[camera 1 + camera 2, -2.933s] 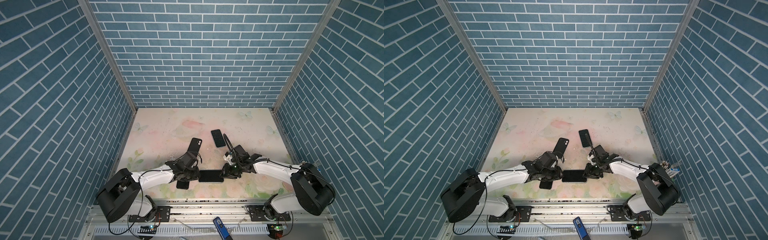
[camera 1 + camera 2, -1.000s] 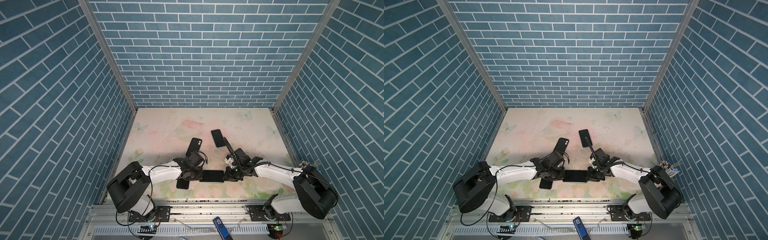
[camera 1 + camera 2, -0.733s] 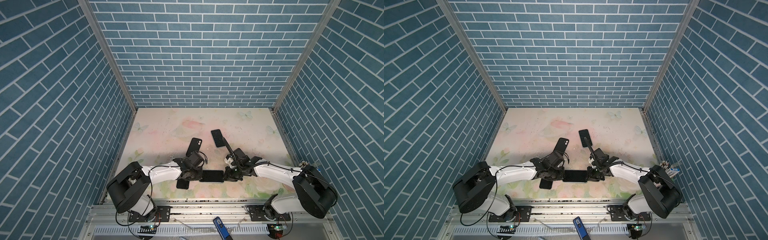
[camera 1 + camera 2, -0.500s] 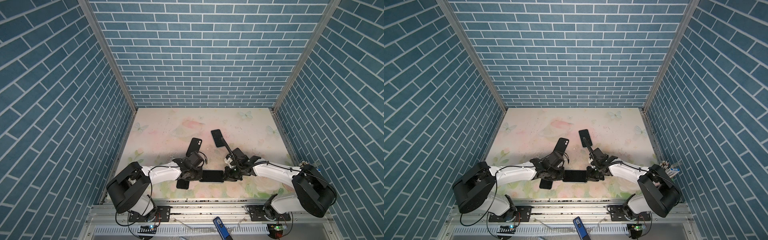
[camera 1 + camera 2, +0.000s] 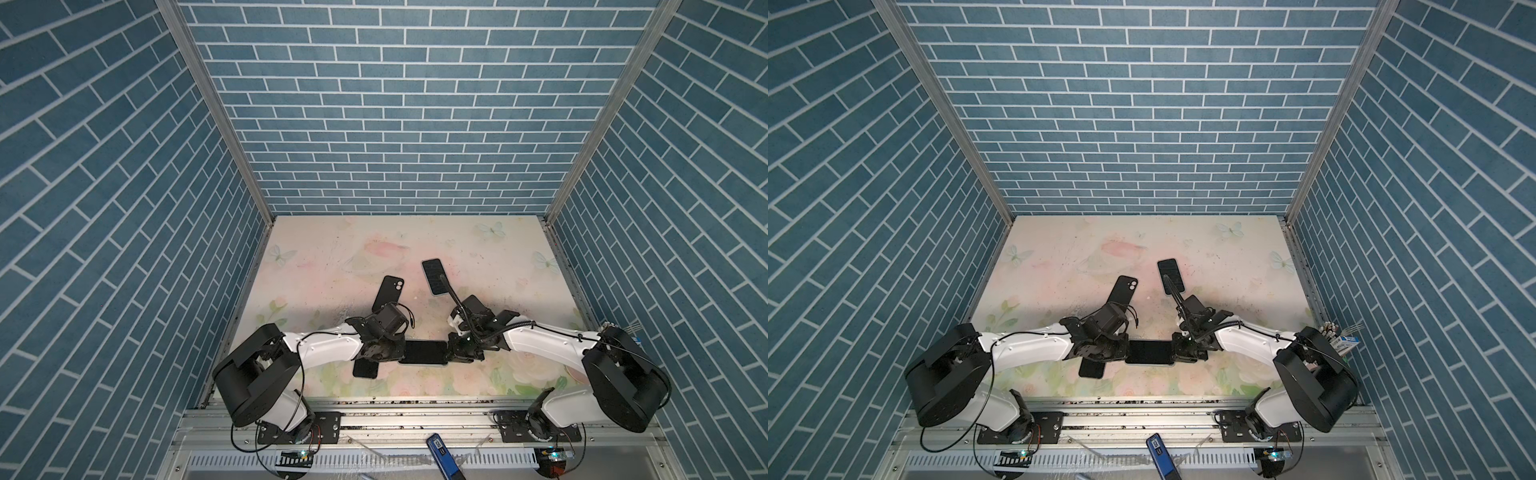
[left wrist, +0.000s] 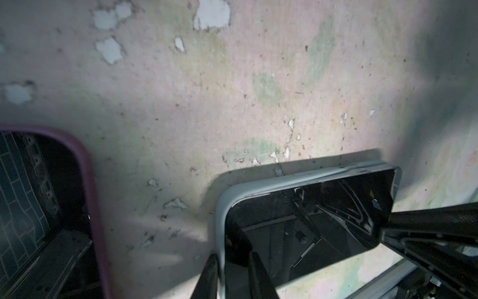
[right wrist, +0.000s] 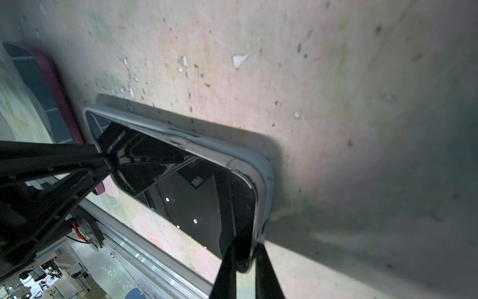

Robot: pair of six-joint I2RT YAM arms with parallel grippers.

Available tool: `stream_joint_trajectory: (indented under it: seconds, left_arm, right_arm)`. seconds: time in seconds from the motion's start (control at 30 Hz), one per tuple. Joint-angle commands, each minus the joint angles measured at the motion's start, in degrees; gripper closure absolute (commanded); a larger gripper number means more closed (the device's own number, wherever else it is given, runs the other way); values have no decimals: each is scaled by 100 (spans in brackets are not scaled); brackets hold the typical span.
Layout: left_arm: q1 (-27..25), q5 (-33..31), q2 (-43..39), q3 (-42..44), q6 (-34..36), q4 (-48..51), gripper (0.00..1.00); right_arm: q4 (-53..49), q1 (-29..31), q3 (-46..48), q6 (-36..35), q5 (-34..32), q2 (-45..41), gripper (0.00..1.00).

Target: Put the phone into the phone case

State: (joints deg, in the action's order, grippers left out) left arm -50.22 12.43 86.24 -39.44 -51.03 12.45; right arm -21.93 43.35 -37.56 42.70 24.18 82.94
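At 6 o'clock on the bench [image 5: 332, 257], phone [image 5: 423, 352]: lies flat, screen up, long axis running 9 to 3 o'clock, inside the pale rim of the case [image 6: 297, 178]
Left end effector [image 5: 394, 353]: at the phone's 9 o'clock end, fingers drawn close, pinching the case rim at that corner
Right end effector [image 5: 454, 354]: at the 3 o'clock end, fingers nearly together, nipping the end of the phone
Step in hand: seating the phone; the rim wraps only the left part of the 12 o'clock long side, but the corner between the right fingers looks proud of the case, as far as I can judge
Next move: probably a firm downward press on that corner while the left side steadies the case against sliding; squeezing too hard could spring the rim off
Bystanders: purple-rimmed phone [image 5: 365, 368] just beside at 7 o'clock, partly under the left arm; black case [image 5: 388, 291] at 11 o'clock and spare phone [image 5: 434, 276] at 1 o'clock, both apart from the work
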Motion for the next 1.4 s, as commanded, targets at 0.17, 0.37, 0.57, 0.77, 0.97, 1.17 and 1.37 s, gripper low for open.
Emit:
stream_joint_trajectory:
  seconds: [0.17,0.37,0.57,0.77,0.97,1.17,1.37]
  left_arm:
    - [-169,273,309,184,-21,-471,78]
    - [-168,262,306,164,-12,-455,78]
    - [-168,265,298,178,-13,-456,78]
    - [-171,198,223,182,9,-300,78]
    - [-172,2,141,174,79,-24,78]
    - [-170,-379,35,82,284,596,78]
    - [-171,-401,68,19,413,719,78]
  right_arm:
    - [1138,756,425,70,183,980,99]
    - [1158,793,426,80,168,1019,100]
    - [1140,801,407,52,200,1032,100]
    - [347,800,142,-270,-118,606,90]
    - [-538,799,-66,-479,-707,-55,83]
    - [-894,798,-157,-565,-988,-584,73]
    - [-759,798,-49,-365,-1027,-800,75]
